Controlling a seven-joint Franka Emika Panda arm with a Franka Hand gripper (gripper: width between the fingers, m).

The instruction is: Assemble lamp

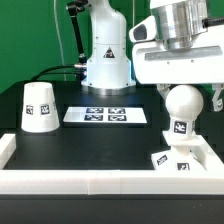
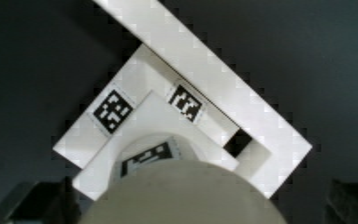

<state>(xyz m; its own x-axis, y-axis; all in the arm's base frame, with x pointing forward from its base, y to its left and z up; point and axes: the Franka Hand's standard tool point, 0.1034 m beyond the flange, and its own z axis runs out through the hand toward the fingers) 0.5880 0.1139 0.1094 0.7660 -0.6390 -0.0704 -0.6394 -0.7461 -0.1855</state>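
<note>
Gripper [image 1: 188, 97]: upper right of the exterior frame, pointing straight down with the bulb between its fingers; released, not clenched
Fingers [image 1: 214, 100]: one on each side of the bulb; in the wrist view [image 2: 34, 200] a dark gap shows between each finger and the bulb's round side
Bulb [image 1: 182, 103]: round and white, right of centre in the exterior frame, just under the gripper's body; upright on a short stem
Bulb in the wrist view [image 2: 176, 195]: a large blurred grey dome close to the lens, hiding part of the base behind it
Stem [image 1: 181, 128]: carries a black-and-white tag facing the exterior camera; its lower end meets the top of the base, though I cannot tell whether it is fully seated there
Base [image 1: 173, 160]: small flat white square in the lower right of the exterior frame, directly below the bulb, with tags on its near edge; it lies in the corner of the wall, against one side with a small gap to the other
Base in the wrist view [image 2: 140, 100]: turned cornerwise, with two tags on its upper face and the stem standing over it
Shade [image 1: 38, 107]: white truncated cone, narrow end up, at the left of the exterior frame; stands on the table well apart from the bulb and the base, with tags on its side
Marker board [image 1: 107, 115]: flat white strip with four black tags in the centre of the exterior frame, between the shade and the bulb and touching neither
Wall [image 1: 100, 182]: low white rim along the lower edge of the exterior frame, turning up at both sides
Table [image 1: 90, 145]: black and matte
</note>
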